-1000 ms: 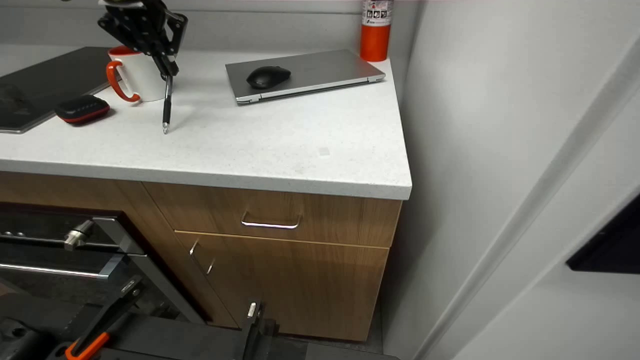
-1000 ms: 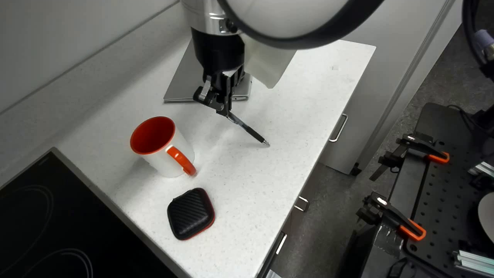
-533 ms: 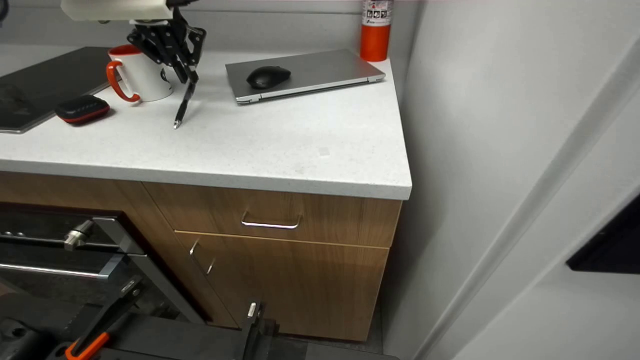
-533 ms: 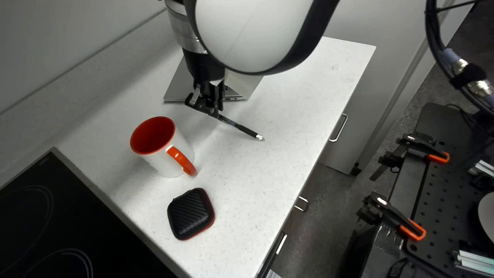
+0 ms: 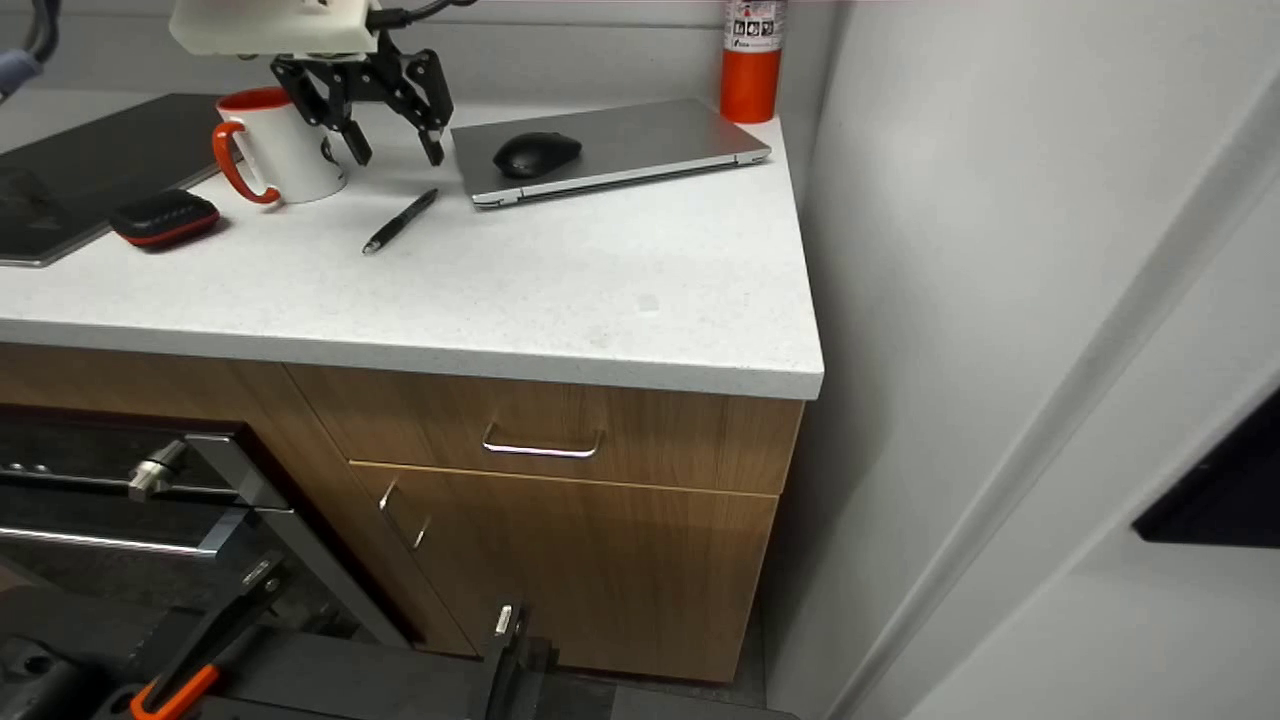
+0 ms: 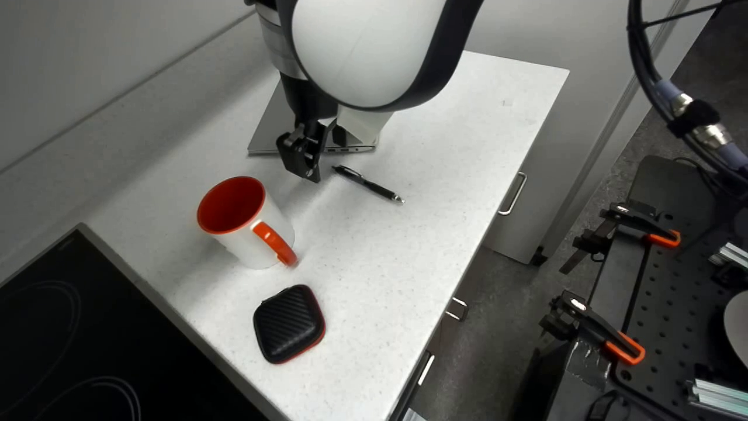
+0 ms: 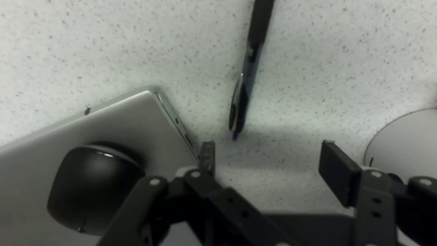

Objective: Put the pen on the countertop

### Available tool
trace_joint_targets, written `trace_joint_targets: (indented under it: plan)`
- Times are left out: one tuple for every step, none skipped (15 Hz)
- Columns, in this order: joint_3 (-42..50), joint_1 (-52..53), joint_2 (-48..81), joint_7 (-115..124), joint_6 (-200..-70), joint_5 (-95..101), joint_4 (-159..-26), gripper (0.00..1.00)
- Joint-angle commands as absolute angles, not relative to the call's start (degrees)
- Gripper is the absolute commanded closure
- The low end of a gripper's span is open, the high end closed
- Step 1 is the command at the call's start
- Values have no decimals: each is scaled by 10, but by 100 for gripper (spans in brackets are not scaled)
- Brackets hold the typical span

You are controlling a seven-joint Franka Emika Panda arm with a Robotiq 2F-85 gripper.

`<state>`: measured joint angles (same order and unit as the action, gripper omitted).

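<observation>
The dark pen [image 5: 400, 221] lies flat on the white speckled countertop [image 5: 560, 280], between the mug and the laptop. An exterior view shows the pen [image 6: 369, 185] from above, its silver tip toward the counter's front edge. My gripper [image 5: 398, 157] hangs just above and behind the pen, jaws spread and nothing held. In the wrist view the gripper [image 7: 268, 153] is open over bare countertop, and the clip end of the pen [image 7: 243, 92] lies just ahead of the fingertips, nearer the finger on the laptop side. The pen's silver tip is outside the wrist view.
A white mug [image 6: 257, 240] with red inside stands close beside the gripper. On its other side lies a grey closed laptop [image 5: 640, 140] bearing a black mouse [image 5: 537, 155]. A black case [image 6: 289, 323], a dark cooktop [image 6: 70, 339] and a red cylinder [image 5: 750, 85] are also there.
A second ago the gripper held the pen slanting downward. It has moved toward the laptop, lowered the pen, then opened its fingers. The pen has come free and lies flat.
</observation>
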<state>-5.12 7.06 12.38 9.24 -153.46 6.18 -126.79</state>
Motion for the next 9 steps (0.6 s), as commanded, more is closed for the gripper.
trace_joint_targets:
  plan:
    - [-51, 69, 131, 74, -1552, 48, -1260, 0]
    - [-54, 67, 130, 64, -1555, 41, -1261, 0]
    - [-59, 64, 128, 50, -1558, 31, -1262, 0]
    - [-67, 60, 126, 26, -1563, 12, -1265, 0]
    - [-52, 72, 123, 61, -1544, 38, -1267, 0]
    - [-55, 71, 123, 50, -1546, 29, -1267, 0]
    - [-57, 71, 123, 44, -1547, 24, -1267, 0]
    - [-57, 71, 123, 42, -1547, 23, -1267, 0]
    - [-57, 71, 123, 42, -1548, 23, -1267, 0]
